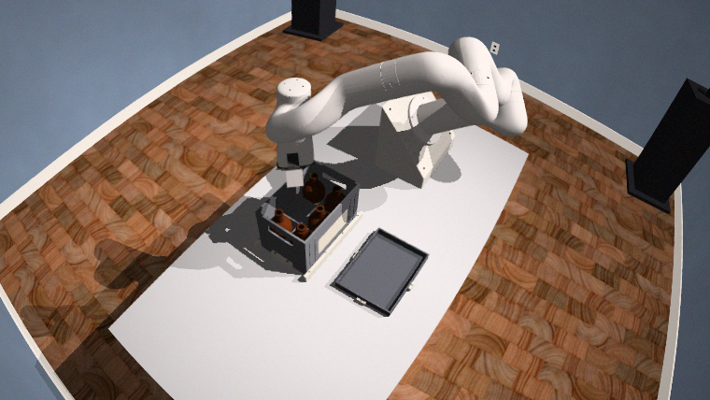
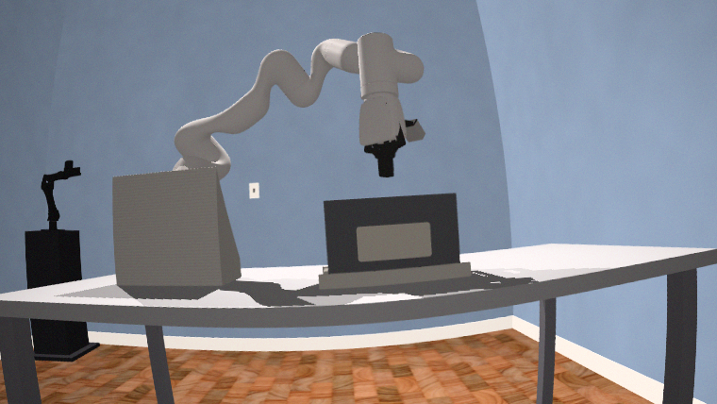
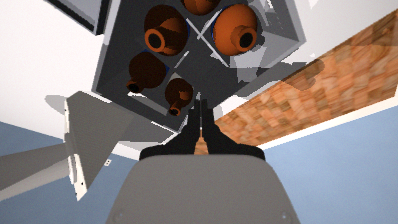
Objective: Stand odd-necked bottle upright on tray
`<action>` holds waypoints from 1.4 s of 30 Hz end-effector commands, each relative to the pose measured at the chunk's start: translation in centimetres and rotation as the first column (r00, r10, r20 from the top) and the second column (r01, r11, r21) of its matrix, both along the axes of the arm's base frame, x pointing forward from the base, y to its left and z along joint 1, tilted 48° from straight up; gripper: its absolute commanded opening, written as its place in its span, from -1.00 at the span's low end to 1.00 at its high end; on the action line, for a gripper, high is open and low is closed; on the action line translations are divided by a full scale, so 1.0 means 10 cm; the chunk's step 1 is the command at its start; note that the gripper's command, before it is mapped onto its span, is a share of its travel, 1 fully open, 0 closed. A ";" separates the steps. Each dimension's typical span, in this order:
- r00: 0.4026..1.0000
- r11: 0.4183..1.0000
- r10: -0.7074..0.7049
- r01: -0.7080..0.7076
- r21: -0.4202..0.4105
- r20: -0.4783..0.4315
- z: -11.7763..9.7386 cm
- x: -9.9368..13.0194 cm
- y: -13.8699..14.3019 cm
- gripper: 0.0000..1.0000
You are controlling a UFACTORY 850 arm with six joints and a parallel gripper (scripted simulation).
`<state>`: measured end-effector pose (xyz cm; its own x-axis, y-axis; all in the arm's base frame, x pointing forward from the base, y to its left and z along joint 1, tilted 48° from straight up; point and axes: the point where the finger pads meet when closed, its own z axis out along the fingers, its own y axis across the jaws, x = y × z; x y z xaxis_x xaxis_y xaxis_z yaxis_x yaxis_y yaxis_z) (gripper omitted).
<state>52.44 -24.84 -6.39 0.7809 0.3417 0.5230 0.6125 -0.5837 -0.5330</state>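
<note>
Five brown bottles are seen standing in the dark crate, landmark for everything here. Long axes are vertical, mouths pointing up. In the wrist view the bottles look tipped outward, which may just be the lens. The nearest small bottle sits just left of the fingertips. A second dark bottle is beside it, a wider one behind, and an orange-lit one in the far cell. The fifth is cut off at the frame edge. Neck thickness differences cannot be told from these views.

The gripper is held above the crate, over its long edge away from the tray, pointing straight down. Its fingers are pressed together with nothing between them. No bottle is touched.

The tray lies flat on the white table, just beside the crate on the side away from the arm's wrist, not touching it. No bottle is on the tray. The crate rests level on the table, with a pale strip along its tray side.
</note>
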 end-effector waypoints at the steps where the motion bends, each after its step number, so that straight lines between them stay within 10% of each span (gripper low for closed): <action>1: 1.000 1.000 -0.001 0.001 -0.001 0.001 0.01 0.00 -0.01 -1.00; 28: 1.000 1.000 -0.001 0.001 -0.001 0.001 0.01 0.00 -0.01 -1.00; 29: 1.000 1.000 -0.001 0.001 -0.001 0.001 0.01 0.00 -0.01 0.30; 42: 1.000 1.000 -0.001 0.001 -0.001 0.001 0.01 0.00 -0.01 0.30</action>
